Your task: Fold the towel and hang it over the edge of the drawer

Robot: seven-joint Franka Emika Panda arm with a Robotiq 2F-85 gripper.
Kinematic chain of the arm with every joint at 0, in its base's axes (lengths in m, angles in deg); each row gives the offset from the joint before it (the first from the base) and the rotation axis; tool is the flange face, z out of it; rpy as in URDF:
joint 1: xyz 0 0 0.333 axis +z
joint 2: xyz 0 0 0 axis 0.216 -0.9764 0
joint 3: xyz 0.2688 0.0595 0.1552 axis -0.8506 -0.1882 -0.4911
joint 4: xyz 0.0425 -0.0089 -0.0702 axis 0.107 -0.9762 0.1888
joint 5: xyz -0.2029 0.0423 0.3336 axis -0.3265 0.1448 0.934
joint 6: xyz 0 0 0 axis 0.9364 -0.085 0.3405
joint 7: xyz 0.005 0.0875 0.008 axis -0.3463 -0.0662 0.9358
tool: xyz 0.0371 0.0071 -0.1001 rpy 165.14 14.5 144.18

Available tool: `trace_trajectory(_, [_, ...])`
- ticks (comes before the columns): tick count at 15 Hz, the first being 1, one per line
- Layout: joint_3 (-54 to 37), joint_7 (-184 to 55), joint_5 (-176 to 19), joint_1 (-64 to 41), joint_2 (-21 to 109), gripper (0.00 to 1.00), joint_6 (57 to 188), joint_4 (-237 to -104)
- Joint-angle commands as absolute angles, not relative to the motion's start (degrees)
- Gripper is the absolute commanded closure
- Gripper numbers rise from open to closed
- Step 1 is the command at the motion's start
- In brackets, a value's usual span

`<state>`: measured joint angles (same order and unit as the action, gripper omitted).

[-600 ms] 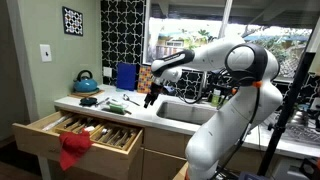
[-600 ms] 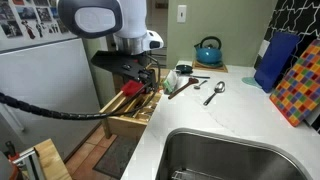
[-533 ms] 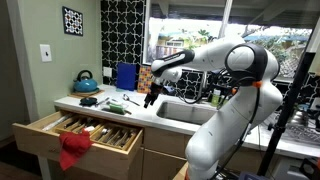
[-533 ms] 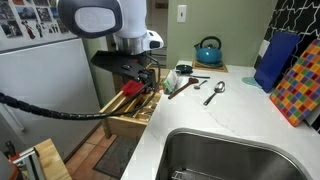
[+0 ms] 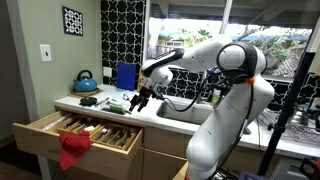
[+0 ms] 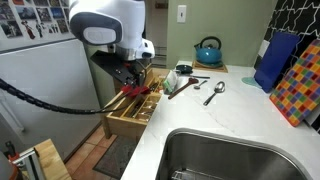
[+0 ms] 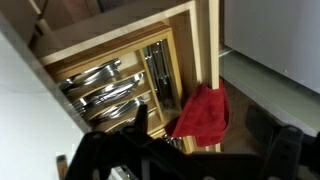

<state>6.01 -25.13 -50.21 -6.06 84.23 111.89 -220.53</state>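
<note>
since a moment ago the arm has swung its claw (image 5: 139,103) toward the open cutlery drawer (image 5: 35,140), claw spread and empty, while the red towel (image 5: 73,150) hangs over the drawer's front edge, lower and beyond the claw.

Arm (image 5: 205,57) swings away from the sink (image 5: 188,113) toward the open drawer (image 5: 40,136), gripper (image 5: 140,101) now lower over the counter (image 5: 70,103) edge, closer to the hanging red towel (image 5: 74,150)

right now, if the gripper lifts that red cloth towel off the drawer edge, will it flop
Likely floppy: the red cloth towel droops in soft folds over the front edge of the wooden drawer. It is probably light, and it may slide off easily, since it only hangs there.
</note>
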Motion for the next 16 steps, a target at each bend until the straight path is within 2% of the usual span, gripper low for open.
trace_trajectory(1, [3.20, -28.65, -37.65, -4.36, 74.42, 0.00, 117.15, -218.62])
trace_trajectory(4, [-0.07, -27.82, -24.20, -4.61, 66.70, 0.00, 121.98, -216.45])
trace_trajectory(5, [3.15, -25.95, -19.16, -0.91, 64.81, 0.00, 121.41, -215.08])
trace_trajectory(6, [-2.24, -27.20, -25.53, -7.12, 69.67, 0.00, 120.25, -218.14])
trace_trajectory(12, [-2.26, -26.67, -20.38, -6.26, 64.51, 0.00, 120.94, -214.72])
trace_trajectory(16, [-4.69, -17.89, 0.26, -8.71, 57.12, 0.00, 117.15, -210.38])
